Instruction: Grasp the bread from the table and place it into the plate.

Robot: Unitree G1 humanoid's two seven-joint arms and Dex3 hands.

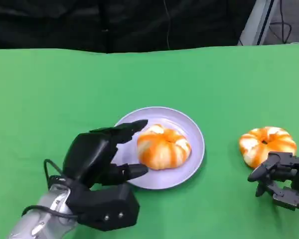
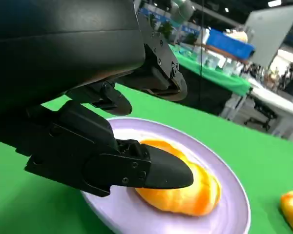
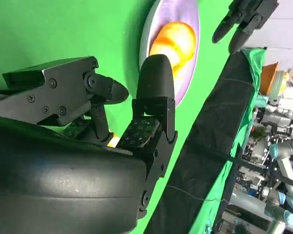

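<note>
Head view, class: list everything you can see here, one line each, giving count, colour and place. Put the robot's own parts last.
Table: one, covered in green cloth, spanning the scene.
Plate: one, pale lilac, round, at the table's middle.
Bread on the plate: one, orange and cream, ring-shaped, lying inside the plate.
Bread on the table: one, orange and cream, on the cloth to the right of the plate, apart from it.
Dark backdrop: one, black, behind the table's far edge.
Left robot hand: one, black, at the plate's left rim, fingers spread on either side of the plated bread, holding nothing.
Right robot hand: one, black, at the near edge of the bread on the table, fingers apart.
</note>
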